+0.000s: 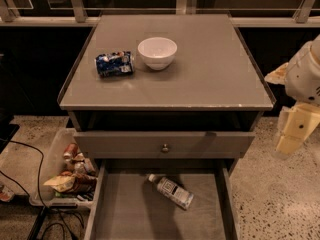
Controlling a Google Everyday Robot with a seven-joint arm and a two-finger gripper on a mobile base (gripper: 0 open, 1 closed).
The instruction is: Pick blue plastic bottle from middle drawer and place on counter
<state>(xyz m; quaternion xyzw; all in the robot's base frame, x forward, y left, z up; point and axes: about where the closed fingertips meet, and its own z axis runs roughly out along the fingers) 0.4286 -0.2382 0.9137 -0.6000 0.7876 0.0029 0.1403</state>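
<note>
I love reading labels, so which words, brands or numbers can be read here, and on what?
Nothing here can be read.
Bottle in the drawer: dark print on a white label, too blurred.
Can on the counter: blue and white print, unreadable.
Packets in the floor bin: unreadable.
Bowl: no writing.
Gripper, right of the cabinet: no writing.

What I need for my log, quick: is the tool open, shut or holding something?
Tool: cannot be told. It hangs to the right of the counter, well apart from the bottle lying in the drawer.
</note>
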